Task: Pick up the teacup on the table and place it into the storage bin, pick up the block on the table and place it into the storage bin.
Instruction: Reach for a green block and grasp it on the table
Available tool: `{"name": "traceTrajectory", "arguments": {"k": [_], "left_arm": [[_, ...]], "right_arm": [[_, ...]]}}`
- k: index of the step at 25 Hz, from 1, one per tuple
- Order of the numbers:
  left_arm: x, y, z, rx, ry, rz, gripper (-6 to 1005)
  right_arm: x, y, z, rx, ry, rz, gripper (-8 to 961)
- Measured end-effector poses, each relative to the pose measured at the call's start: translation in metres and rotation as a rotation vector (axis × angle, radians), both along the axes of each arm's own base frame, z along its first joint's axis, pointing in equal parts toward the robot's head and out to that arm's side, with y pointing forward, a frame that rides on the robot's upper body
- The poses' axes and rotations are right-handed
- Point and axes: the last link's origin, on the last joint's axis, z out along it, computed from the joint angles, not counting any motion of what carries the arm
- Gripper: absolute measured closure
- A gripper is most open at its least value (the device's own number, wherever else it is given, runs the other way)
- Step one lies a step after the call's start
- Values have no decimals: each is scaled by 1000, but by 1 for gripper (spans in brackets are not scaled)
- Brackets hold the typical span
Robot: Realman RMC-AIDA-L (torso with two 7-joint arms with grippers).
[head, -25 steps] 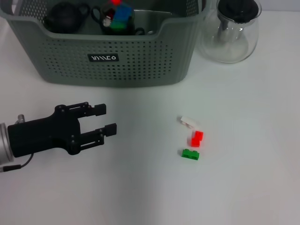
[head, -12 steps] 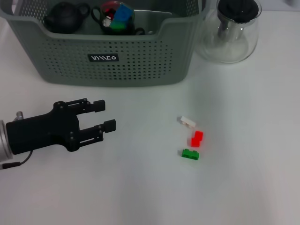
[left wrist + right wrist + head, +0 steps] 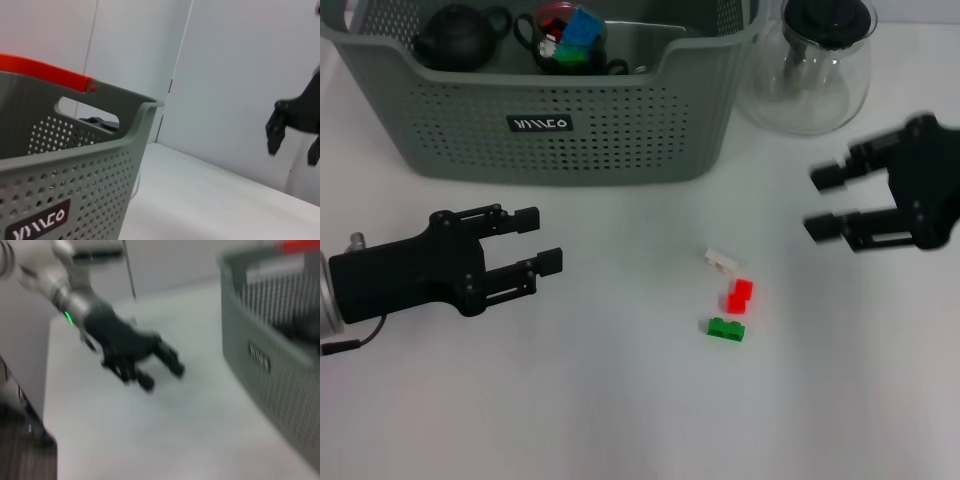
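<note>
The grey-green storage bin (image 3: 550,125) stands at the back of the table, its wall also filling the left part of the left wrist view (image 3: 75,165). Inside it a black teacup (image 3: 542,40) holds blue, red and green blocks. On the table lie a white block (image 3: 722,260), a red block (image 3: 740,295) and a green block (image 3: 726,328). My left gripper (image 3: 542,240) hovers open and empty in front of the bin, left of the blocks. My right gripper (image 3: 822,203) comes in from the right, open and empty, above and right of the blocks.
A black teapot (image 3: 460,38) sits in the bin's left part. A clear glass carafe (image 3: 815,70) with a black lid stands right of the bin, just behind my right gripper. The right wrist view shows the left gripper (image 3: 162,379) and the bin (image 3: 270,365).
My right gripper has entered the head view from the right edge, moving fast. My left gripper has drifted slightly back toward the left. The blocks have not moved.
</note>
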Motion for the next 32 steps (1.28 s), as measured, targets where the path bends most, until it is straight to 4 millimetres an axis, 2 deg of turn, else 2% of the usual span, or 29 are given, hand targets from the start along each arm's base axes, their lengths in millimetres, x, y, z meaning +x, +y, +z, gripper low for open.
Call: {"name": "traceTrajectory", "arguments": {"k": [5, 11, 17, 21, 32], "left_arm": [[-2, -2, 1, 8, -3, 11, 375], [-4, -3, 1, 16, -6, 20, 374], [-4, -3, 1, 16, -7, 21, 374], [-5, -3, 1, 19, -3, 26, 374], [-5, -2, -1, 22, 0, 33, 373]], "right_arm": [[-4, 10, -16, -70, -214, -85, 437], [-23, 15, -62, -216, -387, -2, 447], [-22, 23, -107, -233, -509, -39, 517], [-26, 24, -127, -209, -534, -10, 517], [-28, 17, -157, -199, -549, 59, 516]]}}
